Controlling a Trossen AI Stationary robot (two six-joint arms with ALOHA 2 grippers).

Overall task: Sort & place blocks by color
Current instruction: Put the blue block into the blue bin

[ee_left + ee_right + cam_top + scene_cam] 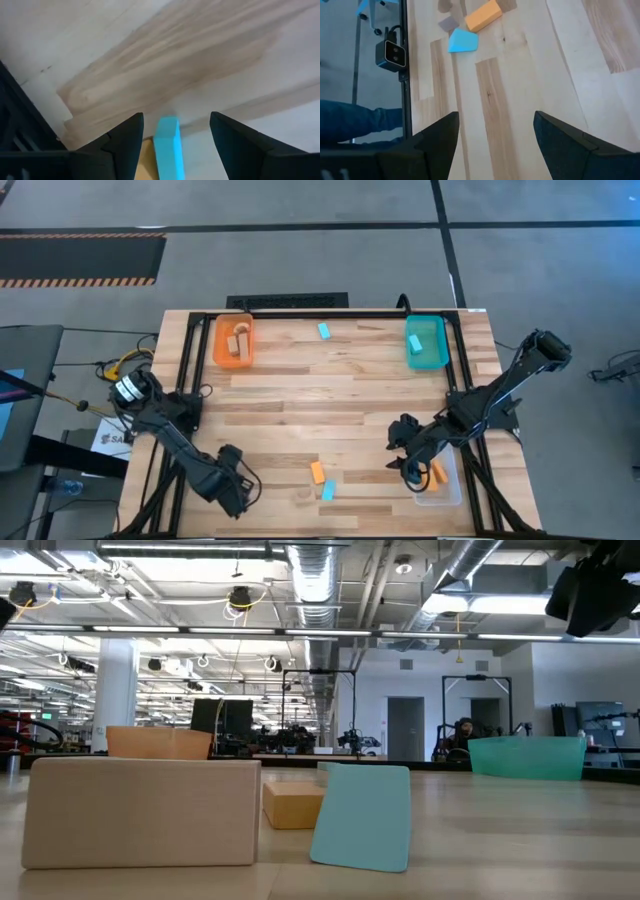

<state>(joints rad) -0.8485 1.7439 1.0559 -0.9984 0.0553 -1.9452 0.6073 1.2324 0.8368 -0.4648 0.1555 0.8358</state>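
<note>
Near the table's near edge lie an orange block, a light blue block and a pale wood block, each flat on the wood. The low view shows them close up: pale wood block, orange block, light blue block. Another light blue block lies near the far edge. My left gripper is open at the near left. Its wrist view shows the light blue block ahead between the open fingers of the left gripper, not touching them. My right gripper hangs open beside the clear tray; the right gripper holds nothing.
An orange tray at the far left holds pale wood blocks. A teal tray at the far right holds a light blue block. A clear tray at the near right holds orange blocks. Bare wood lies in the table's middle.
</note>
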